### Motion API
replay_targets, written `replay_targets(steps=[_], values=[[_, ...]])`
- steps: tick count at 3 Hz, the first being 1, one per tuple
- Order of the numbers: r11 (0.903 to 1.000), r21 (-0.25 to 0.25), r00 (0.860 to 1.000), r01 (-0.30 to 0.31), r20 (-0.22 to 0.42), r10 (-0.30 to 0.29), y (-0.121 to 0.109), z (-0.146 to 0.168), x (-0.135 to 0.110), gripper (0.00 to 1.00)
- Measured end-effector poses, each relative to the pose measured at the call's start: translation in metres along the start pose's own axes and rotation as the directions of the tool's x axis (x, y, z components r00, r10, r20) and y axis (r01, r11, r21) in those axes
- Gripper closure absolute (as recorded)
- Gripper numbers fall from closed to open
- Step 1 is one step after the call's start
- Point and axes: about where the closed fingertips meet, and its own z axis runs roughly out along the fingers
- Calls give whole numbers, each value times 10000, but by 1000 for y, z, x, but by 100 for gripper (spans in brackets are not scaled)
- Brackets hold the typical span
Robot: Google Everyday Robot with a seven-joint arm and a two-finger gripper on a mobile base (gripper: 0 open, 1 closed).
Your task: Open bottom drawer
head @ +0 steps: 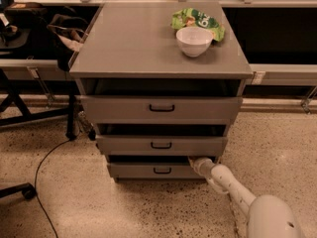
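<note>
The grey cabinet (148, 43) has three drawers, all pulled out a little. The bottom drawer (143, 171) has the smallest front and a small black bar handle (162, 171). My white arm (233, 190) reaches in from the lower right. My gripper (194, 162) is at the bottom drawer's upper right corner, tucked into the dark gap above its front panel, and its tips are hidden there. The mid drawer (161, 145) and top drawer (161, 108) stick out above it.
A white bowl (194, 40) and a green snack bag (198, 20) sit on the cabinet top. A chair base and dark bags (64, 31) stand at the left, with a black cable (44, 167) across the speckled floor. A rail runs behind the cabinet.
</note>
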Motion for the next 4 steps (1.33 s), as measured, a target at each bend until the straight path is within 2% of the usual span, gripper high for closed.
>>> replay_targets(steps=[2, 3, 4], values=[[9962, -500, 9949, -710, -759, 671, 2, -17, 26, 100], [9923, -940, 9918, -801, -1070, 699, 7, -38, 33, 100], [9800, -1783, 9901, -886, -1231, 671, 22, -70, 41, 100]])
